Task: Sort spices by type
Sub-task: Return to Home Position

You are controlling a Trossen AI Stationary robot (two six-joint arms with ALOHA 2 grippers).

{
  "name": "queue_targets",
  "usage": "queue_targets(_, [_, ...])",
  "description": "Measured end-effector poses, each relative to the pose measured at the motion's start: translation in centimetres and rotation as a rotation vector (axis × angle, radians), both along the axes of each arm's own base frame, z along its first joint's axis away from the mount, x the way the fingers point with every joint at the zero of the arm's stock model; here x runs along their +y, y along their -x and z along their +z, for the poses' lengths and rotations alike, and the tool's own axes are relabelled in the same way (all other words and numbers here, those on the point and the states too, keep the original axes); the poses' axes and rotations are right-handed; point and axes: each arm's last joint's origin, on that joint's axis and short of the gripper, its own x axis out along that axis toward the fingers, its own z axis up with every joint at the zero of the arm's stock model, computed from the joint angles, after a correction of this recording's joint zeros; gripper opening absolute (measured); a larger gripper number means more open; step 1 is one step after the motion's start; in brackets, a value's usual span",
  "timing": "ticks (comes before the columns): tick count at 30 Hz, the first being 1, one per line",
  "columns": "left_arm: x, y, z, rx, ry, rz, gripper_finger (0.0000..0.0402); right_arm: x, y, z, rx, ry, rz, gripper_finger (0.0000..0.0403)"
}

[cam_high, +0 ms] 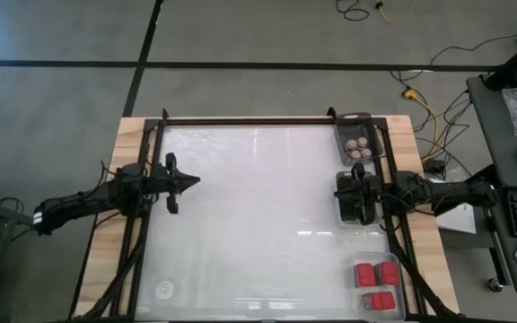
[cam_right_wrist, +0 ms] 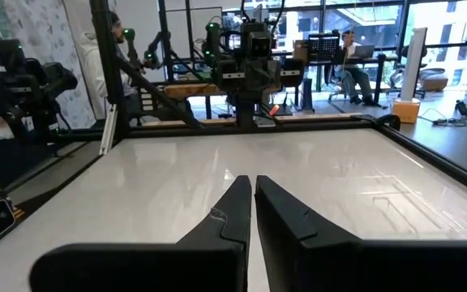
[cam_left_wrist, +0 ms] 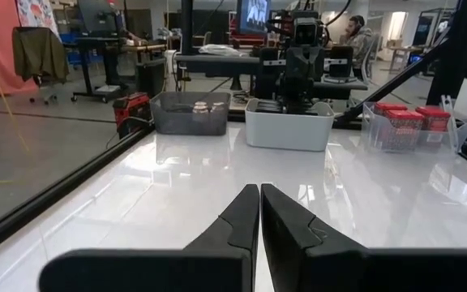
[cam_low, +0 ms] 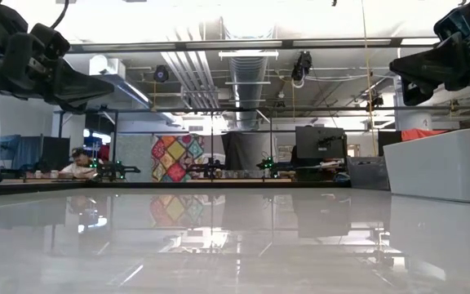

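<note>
Left tool [cam_left_wrist: 259, 188] and right tool [cam_right_wrist: 252, 179] closed, empty, parked.
Jars [cam_high: 358, 146] and red blocks [cam_high: 377, 274] sit grouped by type; nothing needs holding.

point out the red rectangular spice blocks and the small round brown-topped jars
red rectangular spice blocks [cam_high: 364, 274], high view, top of the upper-left block
small round brown-topped jars [cam_high: 363, 142], high view, lid of one jar
</note>
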Motion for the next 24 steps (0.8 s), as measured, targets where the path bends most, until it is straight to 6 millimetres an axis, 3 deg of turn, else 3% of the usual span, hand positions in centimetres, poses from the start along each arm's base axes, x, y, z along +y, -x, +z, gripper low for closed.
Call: queue_targets(24, [0.05, -0.14, -0.14, 0.020, 0.006, 0.002, 0.0000, 0.00, 0.00, -0.03, 0.001, 0.000, 0.000, 0.0013])
